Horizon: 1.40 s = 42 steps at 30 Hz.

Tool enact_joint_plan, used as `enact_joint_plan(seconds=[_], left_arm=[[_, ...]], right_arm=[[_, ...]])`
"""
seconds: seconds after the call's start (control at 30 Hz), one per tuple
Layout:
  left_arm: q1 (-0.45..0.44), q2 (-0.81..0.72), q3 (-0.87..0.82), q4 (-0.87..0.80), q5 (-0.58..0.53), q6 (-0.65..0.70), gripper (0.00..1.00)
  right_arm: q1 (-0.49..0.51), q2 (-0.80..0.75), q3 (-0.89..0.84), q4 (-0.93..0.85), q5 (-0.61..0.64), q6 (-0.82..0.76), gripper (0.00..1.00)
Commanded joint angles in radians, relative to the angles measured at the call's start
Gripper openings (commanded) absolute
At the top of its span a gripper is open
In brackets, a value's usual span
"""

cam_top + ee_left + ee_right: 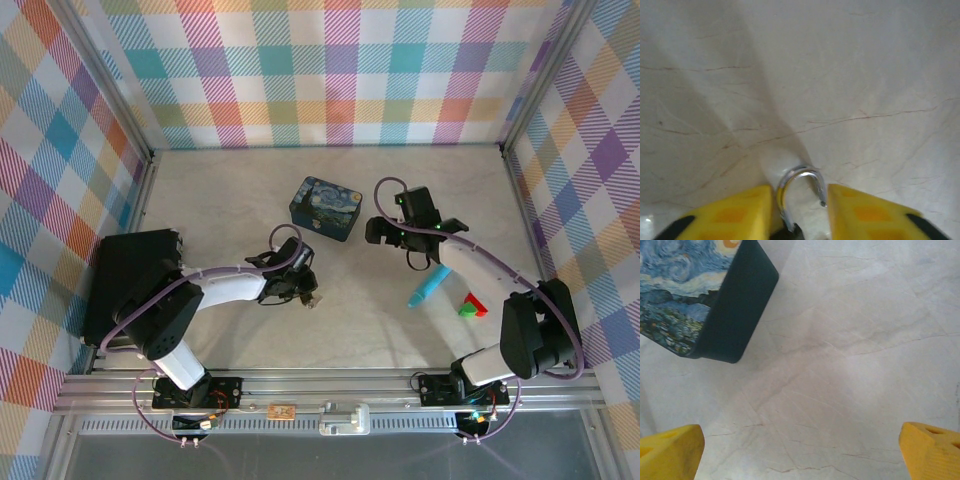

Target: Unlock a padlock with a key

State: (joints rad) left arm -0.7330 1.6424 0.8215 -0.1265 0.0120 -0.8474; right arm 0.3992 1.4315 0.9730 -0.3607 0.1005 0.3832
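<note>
Marble-look table [350,325], plaid walls [330,70]: right hand [800,455] apart, left hand [800,212] flanking padlock [799,172], grip unclear.

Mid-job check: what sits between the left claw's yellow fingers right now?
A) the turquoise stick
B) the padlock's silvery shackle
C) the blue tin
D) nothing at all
B: in the left wrist view the curved silvery shackle of the padlock stands between the yellow fingers of the left claw.
</note>
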Motion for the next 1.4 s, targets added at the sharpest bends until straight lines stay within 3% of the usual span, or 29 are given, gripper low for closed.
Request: enact_joint_plan(seconds=[0.0, 0.23, 0.53, 0.73, 0.93, 0.97, 1.2, 1.3, 1.33, 1.37], left_arm=[[-0.003, -0.029, 0.026, -0.046, -0.063, 0.022, 0.42], [0.063, -0.186, 0.092, -0.143, -0.222, 0.167, 0.66], [0.313, -0.437, 0.037, -0.16, -0.462, 0.413, 0.77], [0.412, -0.504, -0.104, 0.044, -0.552, 0.604, 0.78], [0.484, -0.497, -0.28, 0.285, -0.586, 0.721, 0.78], [0.497, -0.492, -0.31, 0.334, -0.582, 0.725, 0.78], [0.537, -0.394, -0.449, 0.671, -0.541, 0.81, 0.78], [0.565, -0.329, -0.483, 0.831, -0.49, 0.838, 0.79], [0.577, -0.318, -0.482, 0.853, -0.449, 0.844, 0.79], [0.59, -0.299, -0.487, 0.893, -0.413, 0.843, 0.79]], right_arm=[[-0.028, -0.028, -0.023, 0.017, 0.037, -0.068, 0.99], [-0.174, -0.044, -0.079, 0.09, 0.072, -0.181, 0.99], [-0.29, 0.002, -0.25, 0.442, 0.185, -0.282, 0.99], [-0.295, 0.023, -0.41, 0.849, 0.134, -0.386, 0.99], [-0.32, 0.08, -0.506, 1.097, 0.096, -0.381, 0.99], [-0.328, 0.065, -0.492, 1.035, 0.078, -0.37, 0.99], [-0.363, 0.071, -0.512, 1.073, 0.021, -0.348, 0.99], [-0.37, 0.122, -0.595, 1.291, 0.041, -0.347, 0.99], [-0.37, 0.098, -0.578, 1.206, 0.056, -0.326, 0.99], [-0.371, 0.101, -0.582, 1.229, 0.056, -0.333, 0.99]])
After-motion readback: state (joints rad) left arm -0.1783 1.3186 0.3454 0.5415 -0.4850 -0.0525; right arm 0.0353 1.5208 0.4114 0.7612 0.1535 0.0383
